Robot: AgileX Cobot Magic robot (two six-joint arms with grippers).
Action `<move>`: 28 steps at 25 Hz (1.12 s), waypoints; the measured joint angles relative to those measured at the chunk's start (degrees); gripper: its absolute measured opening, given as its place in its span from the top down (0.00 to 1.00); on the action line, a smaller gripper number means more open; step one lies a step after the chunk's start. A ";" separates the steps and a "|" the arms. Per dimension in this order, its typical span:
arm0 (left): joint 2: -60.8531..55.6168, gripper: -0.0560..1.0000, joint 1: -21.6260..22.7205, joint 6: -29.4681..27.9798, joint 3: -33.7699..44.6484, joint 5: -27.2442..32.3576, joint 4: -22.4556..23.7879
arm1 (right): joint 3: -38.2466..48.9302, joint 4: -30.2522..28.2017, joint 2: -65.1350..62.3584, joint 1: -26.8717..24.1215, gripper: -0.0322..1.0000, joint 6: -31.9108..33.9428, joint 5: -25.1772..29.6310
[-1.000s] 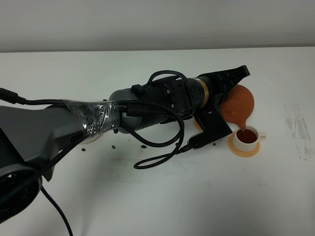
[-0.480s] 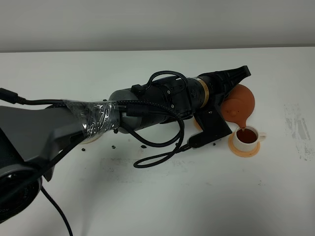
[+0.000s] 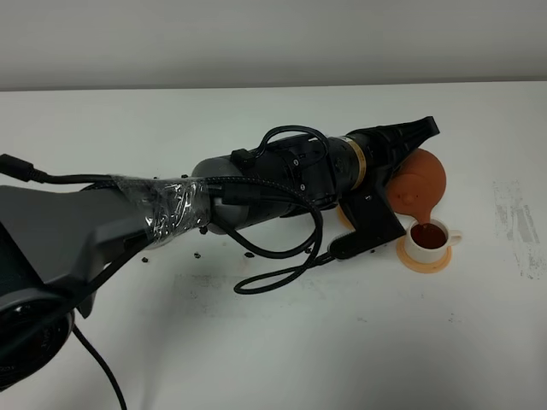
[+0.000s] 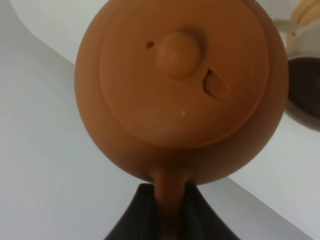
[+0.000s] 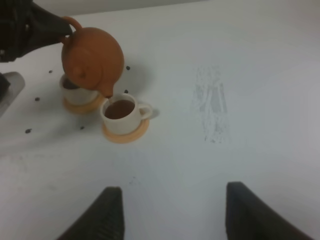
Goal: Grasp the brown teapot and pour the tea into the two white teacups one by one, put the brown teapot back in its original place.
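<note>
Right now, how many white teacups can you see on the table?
2. One teacup stands on an orange coaster under the spout of the brown teapot, filled with tea. The other teacup is behind the teapot, partly hidden, on its own coaster.

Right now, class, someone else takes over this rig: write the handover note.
Left claw: shut on the brown teapot at its handle, pot tilted with the spout over a cup.
Right claw: open, holding nothing, off to the side.
Near teacup: on its orange coaster, nearly full of tea.
Far teacup: behind the teapot, dark liquid inside, level unclear.
Left: level the teapot, return it to its saucer, not visible here.
</note>
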 joint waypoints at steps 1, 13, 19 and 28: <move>0.00 0.87 -0.02 -0.05 0.00 0.00 -0.23 | 0.00 0.00 0.00 0.00 0.54 0.00 0.00; -1.06 0.87 0.45 -3.95 0.00 2.93 -6.10 | 0.00 0.00 0.00 0.00 0.54 0.00 0.00; -2.84 0.87 1.19 -9.05 0.00 5.06 -8.38 | 0.00 0.00 0.00 0.00 0.54 0.00 0.00; -2.96 0.87 1.27 -9.56 0.00 11.00 -19.22 | 0.00 0.00 0.00 0.00 0.54 0.00 0.00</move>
